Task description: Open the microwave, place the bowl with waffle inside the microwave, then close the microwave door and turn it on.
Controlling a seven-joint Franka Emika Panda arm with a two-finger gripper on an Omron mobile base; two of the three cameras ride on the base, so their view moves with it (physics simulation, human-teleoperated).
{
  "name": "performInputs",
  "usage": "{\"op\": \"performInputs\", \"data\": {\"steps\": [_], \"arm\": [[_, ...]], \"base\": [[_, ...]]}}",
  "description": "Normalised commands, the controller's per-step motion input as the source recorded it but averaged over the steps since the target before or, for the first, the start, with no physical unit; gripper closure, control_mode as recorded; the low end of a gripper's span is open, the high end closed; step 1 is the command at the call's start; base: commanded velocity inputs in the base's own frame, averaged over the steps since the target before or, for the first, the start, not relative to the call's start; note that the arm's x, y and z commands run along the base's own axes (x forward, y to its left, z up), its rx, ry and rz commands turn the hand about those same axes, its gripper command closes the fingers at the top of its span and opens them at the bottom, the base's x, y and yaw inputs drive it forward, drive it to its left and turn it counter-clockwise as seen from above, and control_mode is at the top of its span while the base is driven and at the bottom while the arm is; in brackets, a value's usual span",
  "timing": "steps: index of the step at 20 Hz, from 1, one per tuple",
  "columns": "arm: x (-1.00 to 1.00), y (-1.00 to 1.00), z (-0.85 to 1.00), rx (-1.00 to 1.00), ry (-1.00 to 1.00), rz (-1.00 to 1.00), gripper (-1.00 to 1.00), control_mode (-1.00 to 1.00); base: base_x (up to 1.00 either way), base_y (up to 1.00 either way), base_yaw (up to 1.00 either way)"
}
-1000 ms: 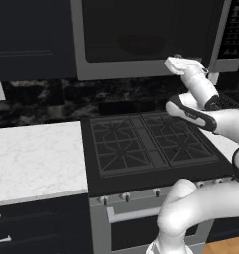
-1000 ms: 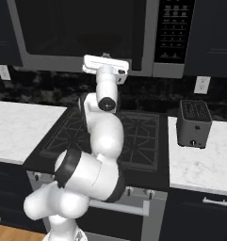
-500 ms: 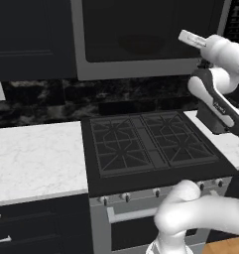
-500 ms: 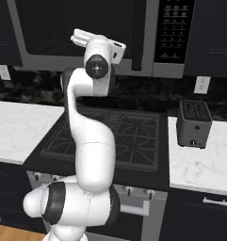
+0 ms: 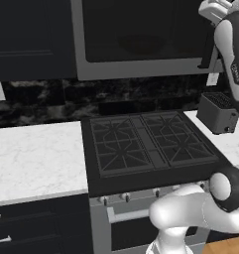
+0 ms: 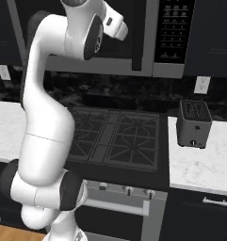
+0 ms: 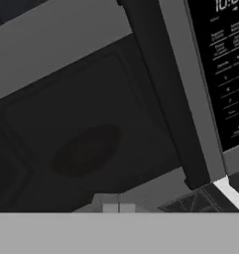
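The microwave (image 5: 141, 34) hangs above the stove with its door (image 7: 86, 129) shut; the round turntable (image 7: 86, 150) shows dimly through the dark glass. The dark vertical handle (image 6: 138, 33) runs beside the button panel (image 6: 174, 28). My gripper (image 6: 120, 29) is raised in front of the glass, just left of the handle (image 7: 165, 89), touching nothing. Its hand also shows at the top right of the left base view (image 5: 213, 7). The fingertips (image 7: 110, 207) sit side by side, with nothing between them. The bowl and the waffle are out of view.
A black gas stove (image 5: 146, 144) lies below the microwave. A small grey toaster (image 6: 194, 123) stands on the white counter to its right, under a wall outlet (image 6: 200, 84). White marble counter (image 5: 36, 158) stretches to the left of the stove.
The arm has swung up from over the stove, and the hand has risen to the microwave's front near the handle. The door stays shut.
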Motion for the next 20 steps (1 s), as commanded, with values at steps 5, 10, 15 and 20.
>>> {"op": "performInputs", "data": {"steps": [5, 10, 15, 20], "arm": [[-0.94, -0.13, -0.51, 0.07, -0.09, -0.21, 1.00, -1.00], [-0.56, -0.31, -0.47, 0.23, -0.14, -0.19, 1.00, -1.00], [-0.28, -0.53, -0.36, 0.35, -0.09, -0.19, 1.00, -1.00], [-0.12, -0.61, -0.31, 0.43, -0.15, -0.18, 1.00, -1.00]], "base": [[0.00, 0.00, 0.00], [0.00, 0.00, 0.00], [0.00, 0.00, 0.00], [0.00, 0.00, 0.00]]}}
